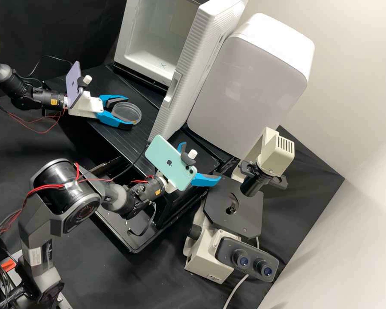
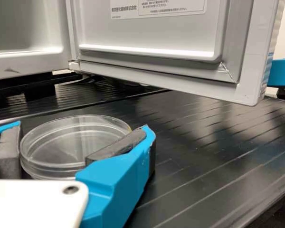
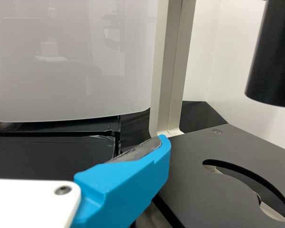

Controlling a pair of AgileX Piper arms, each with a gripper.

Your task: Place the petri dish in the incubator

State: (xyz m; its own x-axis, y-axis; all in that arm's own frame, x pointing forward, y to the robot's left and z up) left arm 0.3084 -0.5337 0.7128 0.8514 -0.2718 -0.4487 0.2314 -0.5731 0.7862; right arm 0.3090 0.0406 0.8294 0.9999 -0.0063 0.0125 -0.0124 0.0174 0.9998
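Nearest you, the right arm's bulky dark joint [image 1: 66, 195] sits at the lower left of the high view. Its mint-green phone [image 1: 171, 164] covers most of the right gripper [image 1: 208, 179], but you can tell that the gripper is open. Its wrist view adds what the high view hides: the gripper is at the edge of the microscope stage [image 3: 218, 175], beside a white box [image 3: 61, 57].

Farther back, the left gripper [image 1: 128, 112] is closed around the petri dish [image 2: 71, 142], a pad [image 2: 116, 145] against the rim on each side. The near pad cuts off part of the dish, and you cannot tell whether its base touches the ridged black platform [image 2: 218, 142]. The dish is outside the incubator [image 1: 158, 34], in front of its open door [image 2: 156, 57].
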